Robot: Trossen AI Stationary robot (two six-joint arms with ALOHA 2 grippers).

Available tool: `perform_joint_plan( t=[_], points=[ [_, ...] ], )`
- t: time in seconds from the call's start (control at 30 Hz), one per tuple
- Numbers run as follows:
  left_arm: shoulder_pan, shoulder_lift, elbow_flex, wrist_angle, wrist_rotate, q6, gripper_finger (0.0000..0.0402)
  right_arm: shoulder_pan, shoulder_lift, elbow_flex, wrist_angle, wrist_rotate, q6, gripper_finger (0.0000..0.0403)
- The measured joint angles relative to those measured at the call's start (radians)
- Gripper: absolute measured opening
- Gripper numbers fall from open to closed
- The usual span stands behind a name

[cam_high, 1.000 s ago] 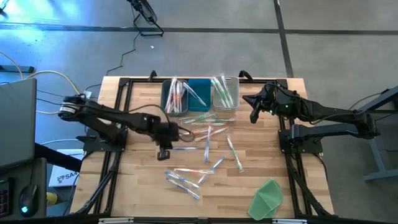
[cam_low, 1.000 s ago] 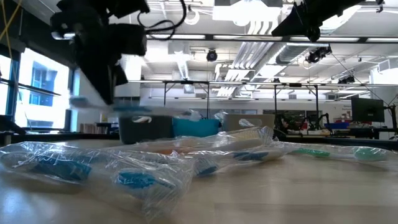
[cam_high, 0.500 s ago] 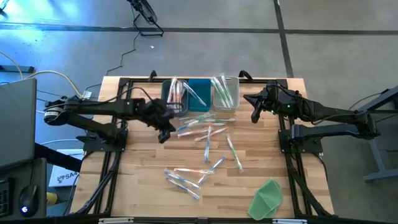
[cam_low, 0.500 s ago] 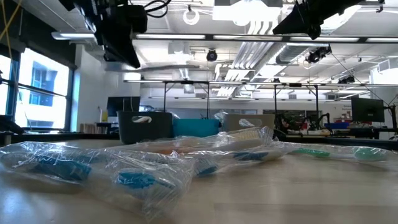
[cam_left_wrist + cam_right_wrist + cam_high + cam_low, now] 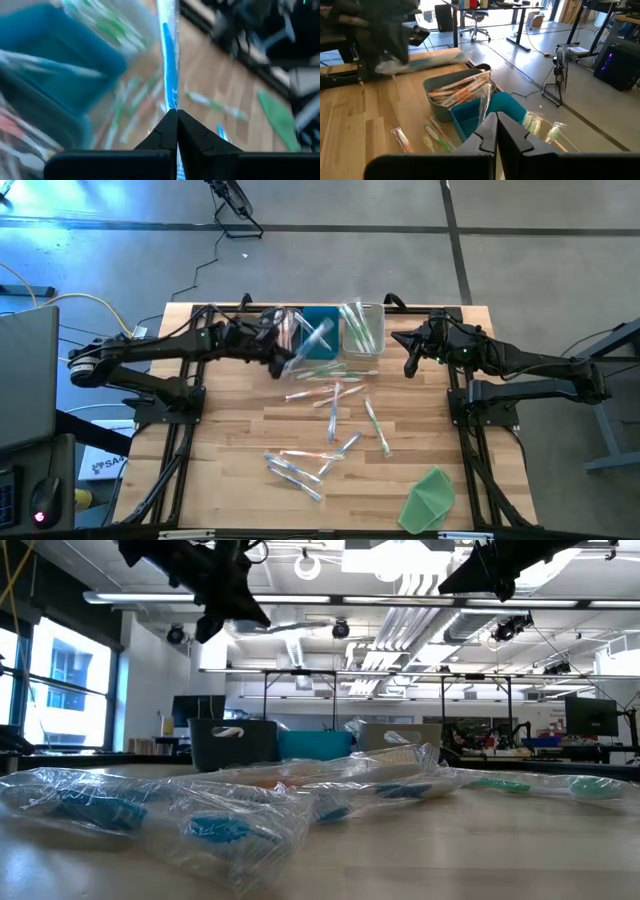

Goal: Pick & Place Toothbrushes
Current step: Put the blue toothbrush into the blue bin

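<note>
Left claw (image 5: 283,358) hangs by the table's far edge, pinched on a blue wrapped toothbrush (image 5: 312,340) slanting over the teal bin (image 5: 322,322); I'd square it up before releasing. Right claw (image 5: 408,366) waits, closed, empty.

The table (image 5: 230,480) is pale wood planks with visible grain and a smooth, matt finish. The toothbrushes (image 5: 335,402) are coloured plastic inside clear, crinkled, glossy wrappers. The bins (image 5: 322,320) look like smooth matt plastic. The arms (image 5: 530,365) are dark and matt. The green sheet (image 5: 430,498) looks like soft cloth.
</note>
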Motion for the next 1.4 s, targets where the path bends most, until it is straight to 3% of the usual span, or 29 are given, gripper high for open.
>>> perform_joint_plan(
  t=[0.3,0.87,1.4],
  points=[
    [0.035,0.081,0.0,0.166,-0.104,-0.091,0.0,0.0,0.0,0.0,0.0,0.0,-0.024,0.0002],
    [0.033,0.378,0.0,0.497,-0.377,-0.23,0.0,0.0,0.0,0.0,0.0,0.0,-0.024,0.0002],
    [0.033,0.516,0.0,0.51,-0.507,-0.168,0.0,0.0,0.0,0.0,-0.001,0.0,-0.025,0.0002]
  ],
)
